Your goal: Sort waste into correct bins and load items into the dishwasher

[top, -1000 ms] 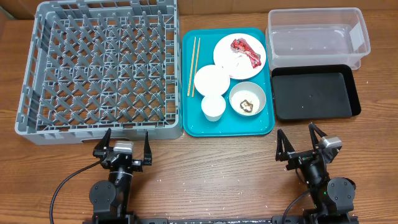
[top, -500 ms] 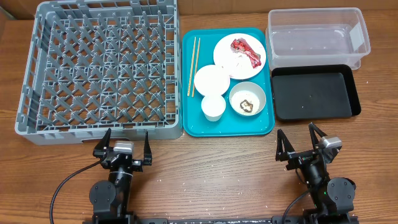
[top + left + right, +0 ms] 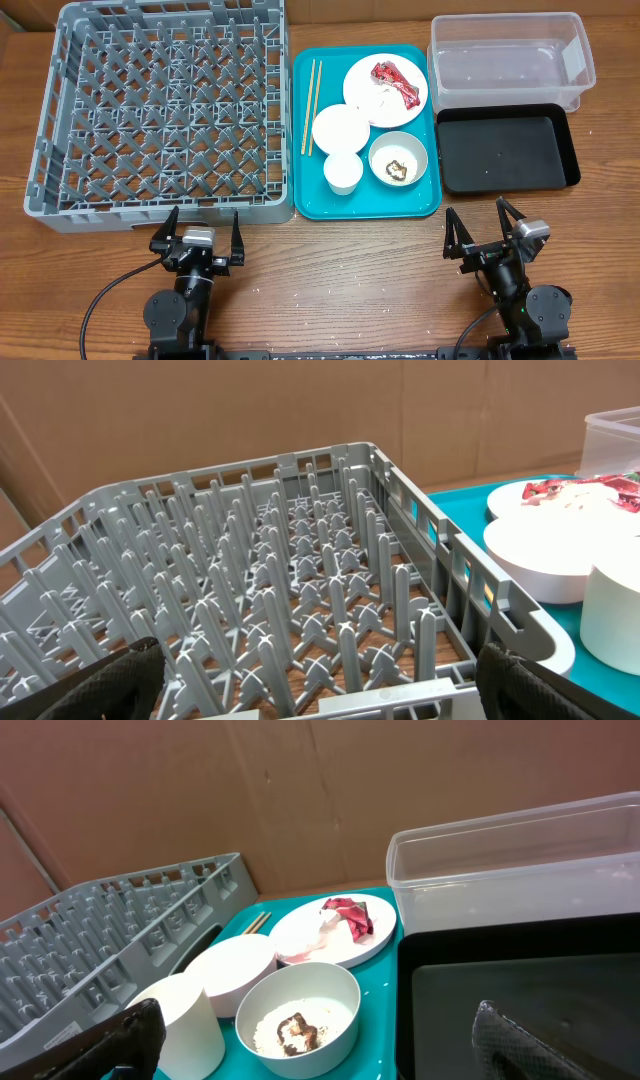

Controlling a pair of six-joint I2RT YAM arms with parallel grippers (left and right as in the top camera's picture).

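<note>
On the teal tray (image 3: 305, 195) sit a pale pink plate (image 3: 362, 88) with a red wrapper and white tissue (image 3: 394, 82), an upright white bowl (image 3: 340, 128), a white bowl with rice and brown scraps (image 3: 398, 160), a white cup (image 3: 343, 173) and wooden chopsticks (image 3: 311, 92). The grey dish rack (image 3: 160, 105) stands at the left. The clear tub (image 3: 507, 58) and black tray (image 3: 505, 148) stand at the right. My left gripper (image 3: 200, 234) is open near the rack's front edge. My right gripper (image 3: 486, 232) is open in front of the black tray.
In the right wrist view the bowl with scraps (image 3: 299, 1017), the cup (image 3: 184, 1023), the plate (image 3: 333, 931), the clear tub (image 3: 520, 860) and the black tray (image 3: 520, 990) lie ahead. Brown cardboard walls stand behind the table. Cables run from both arm bases.
</note>
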